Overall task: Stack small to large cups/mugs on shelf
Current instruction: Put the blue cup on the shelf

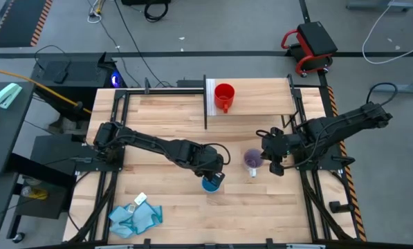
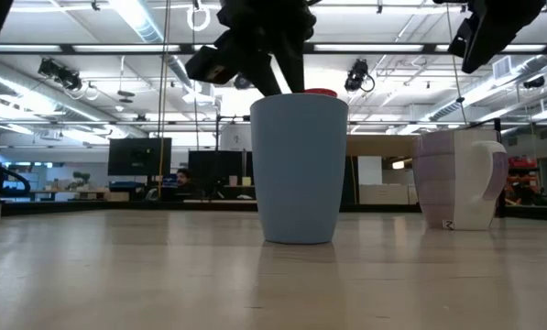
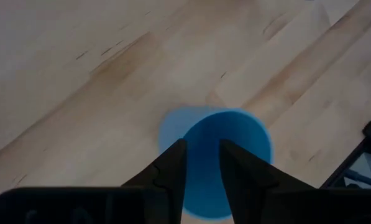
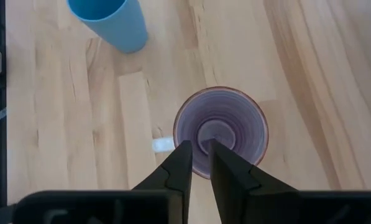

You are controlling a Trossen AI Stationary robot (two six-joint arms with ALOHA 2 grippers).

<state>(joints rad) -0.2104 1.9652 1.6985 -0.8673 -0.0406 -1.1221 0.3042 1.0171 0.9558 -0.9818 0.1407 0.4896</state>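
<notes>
Hovering both arms over their mugs, I had the left gripper point(image 3: 202, 168) above the blue mug point(image 1: 211, 183) and the right gripper point(image 4: 197, 163) above the lilac mug point(image 4: 220, 132), each with fingers nearly closed and holding nothing. I judged each should descend straight, one finger inside the rim. I counted three mugs, the red mug point(image 1: 224, 96) already on the one shelf point(image 1: 261, 100).
</notes>
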